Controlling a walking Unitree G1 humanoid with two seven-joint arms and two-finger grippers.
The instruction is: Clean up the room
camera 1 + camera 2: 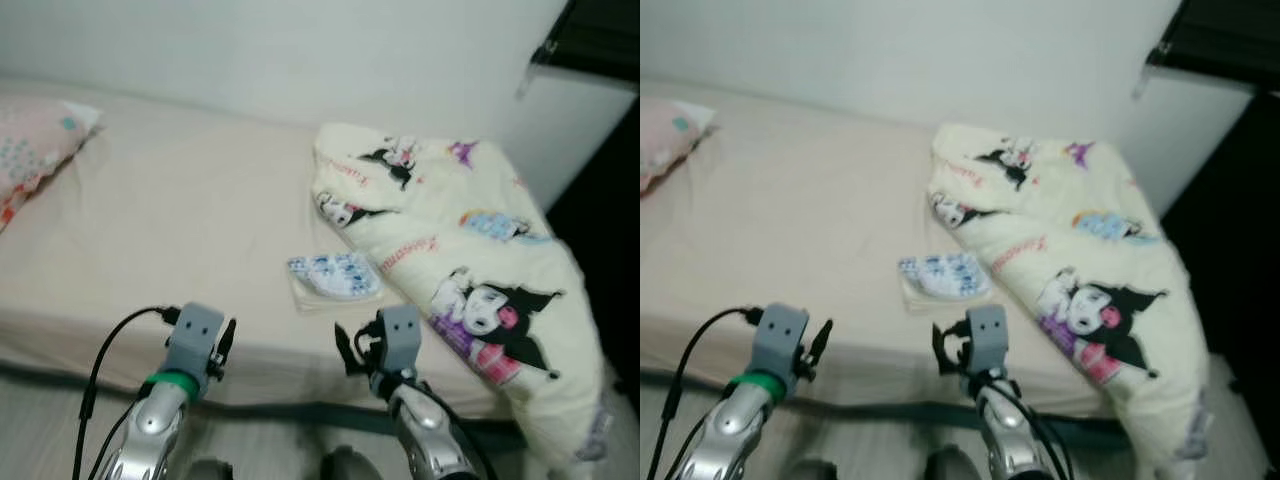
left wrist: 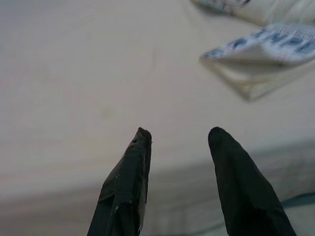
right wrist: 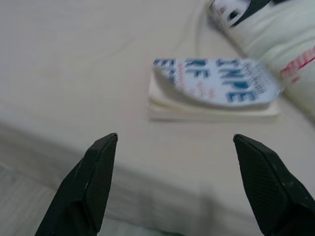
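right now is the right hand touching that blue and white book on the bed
Apart. In the right wrist view the right hand is open, with bare bed sheet between its fingertips and the book lying farther in.

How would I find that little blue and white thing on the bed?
Look at the bed, near its front edge. Beside the big cream cartoon blanket lies a small book, white with blue print. It is much smaller than the blanket and has no cartoon characters.

A small book with blue-and-white print lies just right of frame centre on the beige bed [image 1: 180, 230]. A crumpled cream cartoon-print blanket [image 1: 470, 260] sprawls at right, beside it.
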